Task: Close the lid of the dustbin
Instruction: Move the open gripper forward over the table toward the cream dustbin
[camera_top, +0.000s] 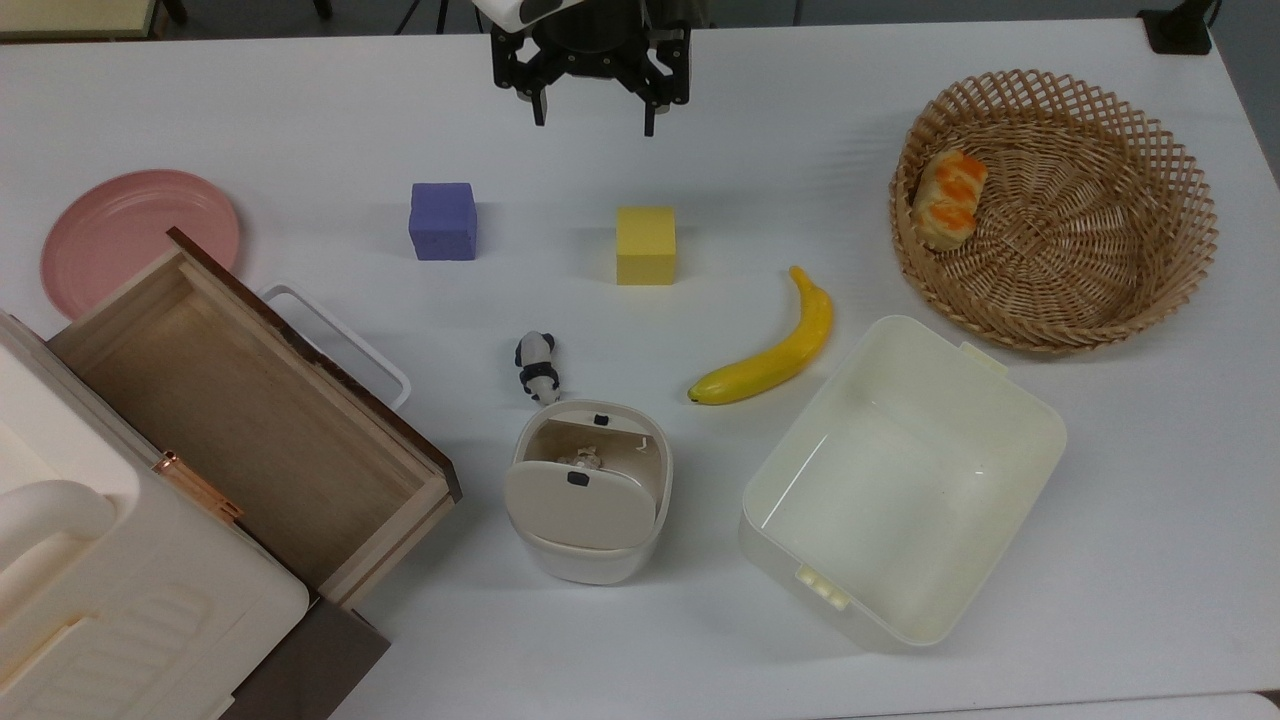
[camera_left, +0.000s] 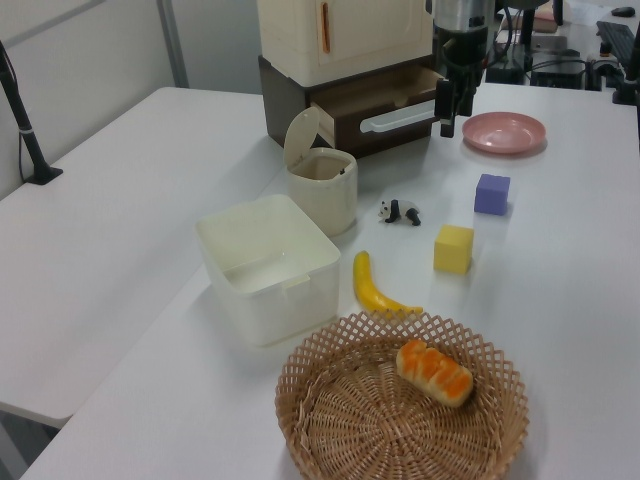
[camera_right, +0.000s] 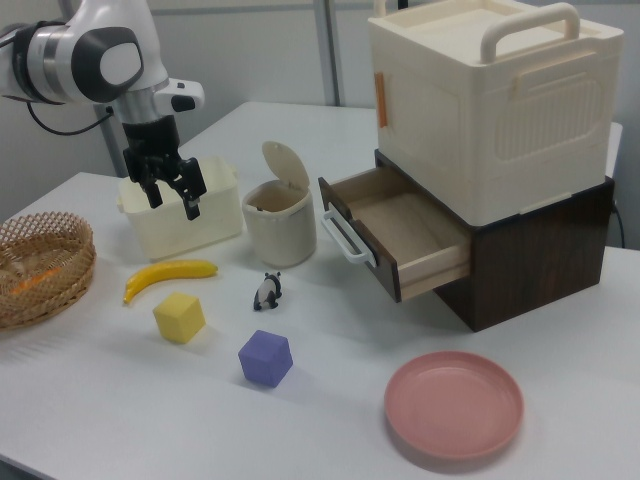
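The hand (camera_top: 593, 118) is hanging above the far edge of the bench (camera_top: 1120, 480) in the top view, its two fingers spread wide and holding nothing, well apart from the dustbin (camera_top: 590, 492). In the right view the hand (camera_right: 172, 200) is showing in front of the cream tub (camera_right: 180, 215), pointing down.

The dustbin is standing on the bench between the open wooden drawer (camera_top: 250, 410) and the cream tub (camera_top: 900, 480), with the toy panda (camera_top: 537, 366) lying just beside it. Its lid (camera_top: 580, 508) is standing raised on its hinge, tilted back, leaving the opening uncovered; in the left view the lid (camera_left: 300, 136) is rising upright above the rim of the dustbin (camera_left: 324, 190). Something small seems to be lying inside the bin, though it is too small to identify.

A banana (camera_top: 775, 345) is lying near the tub. A purple cube (camera_top: 443, 221) and a yellow cube (camera_top: 646, 245) are sitting between the hand and the dustbin.
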